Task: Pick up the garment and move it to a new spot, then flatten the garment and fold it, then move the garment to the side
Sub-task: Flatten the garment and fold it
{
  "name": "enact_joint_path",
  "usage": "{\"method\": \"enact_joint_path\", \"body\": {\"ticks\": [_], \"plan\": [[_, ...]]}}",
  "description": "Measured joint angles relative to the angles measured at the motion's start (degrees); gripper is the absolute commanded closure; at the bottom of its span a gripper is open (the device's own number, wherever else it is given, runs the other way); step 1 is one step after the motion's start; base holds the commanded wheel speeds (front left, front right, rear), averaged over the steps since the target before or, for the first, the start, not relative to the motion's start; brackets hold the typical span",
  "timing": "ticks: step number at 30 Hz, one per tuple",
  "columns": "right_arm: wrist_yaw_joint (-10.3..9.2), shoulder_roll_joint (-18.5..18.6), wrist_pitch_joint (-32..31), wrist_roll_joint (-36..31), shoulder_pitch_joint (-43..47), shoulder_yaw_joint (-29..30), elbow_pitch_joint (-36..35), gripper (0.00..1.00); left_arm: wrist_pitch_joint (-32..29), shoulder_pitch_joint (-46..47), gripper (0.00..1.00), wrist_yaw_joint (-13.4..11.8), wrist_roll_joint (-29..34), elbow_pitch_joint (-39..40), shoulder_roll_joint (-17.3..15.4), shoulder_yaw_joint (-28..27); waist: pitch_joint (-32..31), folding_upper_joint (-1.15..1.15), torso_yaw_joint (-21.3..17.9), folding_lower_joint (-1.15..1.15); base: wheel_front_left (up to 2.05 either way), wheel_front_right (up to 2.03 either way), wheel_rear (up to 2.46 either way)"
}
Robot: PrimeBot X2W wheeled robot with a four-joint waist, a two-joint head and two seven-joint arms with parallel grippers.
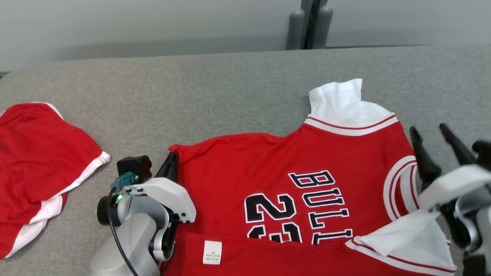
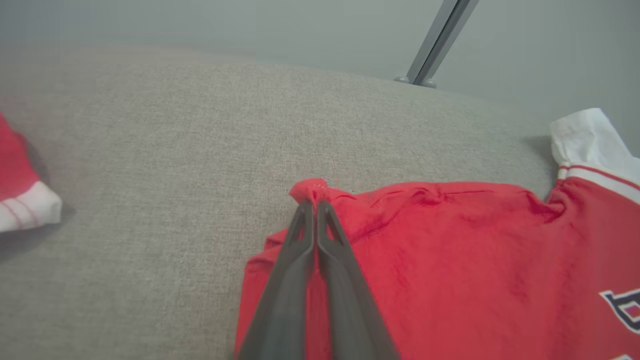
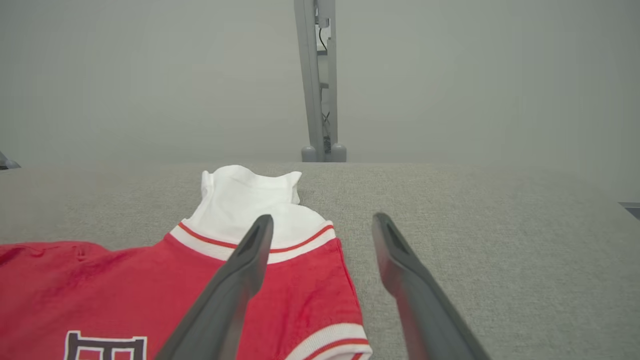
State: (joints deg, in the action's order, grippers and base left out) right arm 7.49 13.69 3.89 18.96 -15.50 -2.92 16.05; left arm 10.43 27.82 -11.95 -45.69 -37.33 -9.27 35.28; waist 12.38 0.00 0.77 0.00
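Note:
A red jersey (image 1: 291,180) with white sleeves and black lettering lies spread on the grey cloth table (image 1: 215,96), its near edge folded over and showing a white label. My left gripper (image 1: 171,165) is shut on the garment's red corner (image 2: 314,190) at its left edge. My right gripper (image 1: 430,129) hangs open beside the garment's right edge, nothing between its fingers (image 3: 255,240). In the right wrist view the white sleeve (image 3: 250,200) lies ahead, left of the open gripper (image 3: 322,222).
A second red garment with white trim (image 1: 38,165) lies crumpled at the table's left edge. A grey stand (image 1: 310,23) rises behind the far edge. Bare grey cloth stretches behind and to the right of the jersey.

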Motion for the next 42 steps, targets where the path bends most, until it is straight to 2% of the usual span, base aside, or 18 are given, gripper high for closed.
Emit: {"method": "enact_joint_path", "body": {"ticks": [5, 7, 13, 19, 32, 33, 34, 35, 42], "plan": [[0.0, 1.5, -7.6, 4.9, -10.2, -0.8, 4.8, 0.0, -0.3, 2.4, 1.0, -0.2, 0.9, 0.8, 0.7, 0.8, 3.3, 0.0, 1.2, 0.0, 0.0, 0.0, 0.0], [0.0, 3.6, -11.1, 6.6, -15.6, -3.3, 8.2, 0.0, -0.3, 3.7, 1.0, 0.0, 1.3, 0.9, 1.0, 1.2, 5.3, 0.0, 2.3, 0.0, 0.0, 0.0, 0.0], [0.01, 6.4, -15.8, 12.9, -24.3, -7.4, 15.2, 0.0, -0.1, 6.1, 1.0, 0.6, 1.8, 0.6, 2.6, 2.2, 8.7, 0.0, 4.7, 0.0, 0.0, 0.0, 0.0], [0.0, 8.1, -17.5, 16.0, -30.0, -10.9, 20.9, 0.0, 0.3, 8.3, 1.0, 1.4, 2.0, -0.1, 3.6, 3.0, 11.2, 0.0, 6.8, 0.0, 0.0, 0.0, 0.0], [0.0, 10.0, -16.4, 20.2, -36.6, -17.2, 28.7, 0.02, 1.4, 10.7, 1.0, 2.3, 1.9, -1.7, 5.3, 4.1, 13.6, 0.0, 9.2, 0.0, 0.0, 0.0, 0.0], [0.0, 10.1, -16.4, 20.7, -36.9, -17.7, 29.1, 0.51, 1.5, 10.8, 1.0, 2.4, 1.9, -1.9, 5.3, 4.2, 13.6, 0.0, 9.3, 0.0, 0.0, 0.0, 0.0], [0.0, 10.1, -16.4, 21.0, -37.0, -18.1, 29.5, 0.72, 1.6, 11.0, 1.0, 2.4, 1.8, -2.1, 5.4, 4.2, 13.7, 0.0, 9.3, 0.0, 0.0, 0.0, 0.0], [0.0, 10.2, -16.4, 21.5, -37.2, -18.6, 29.7, 1.0, 1.7, 11.1, 1.0, 2.6, 1.8, -2.2, 5.4, 4.2, 13.7, 0.0, 9.3, 0.0, 0.0, 0.0, 0.0], [0.0, 10.7, -15.4, 25.3, -38.2, -20.7, 30.8, 1.0, 2.2, 11.4, 1.0, 2.8, 1.4, -3.3, 5.6, 4.2, 13.5, 0.0, 9.2, 0.0, 0.0, 0.0, 0.0]]}}
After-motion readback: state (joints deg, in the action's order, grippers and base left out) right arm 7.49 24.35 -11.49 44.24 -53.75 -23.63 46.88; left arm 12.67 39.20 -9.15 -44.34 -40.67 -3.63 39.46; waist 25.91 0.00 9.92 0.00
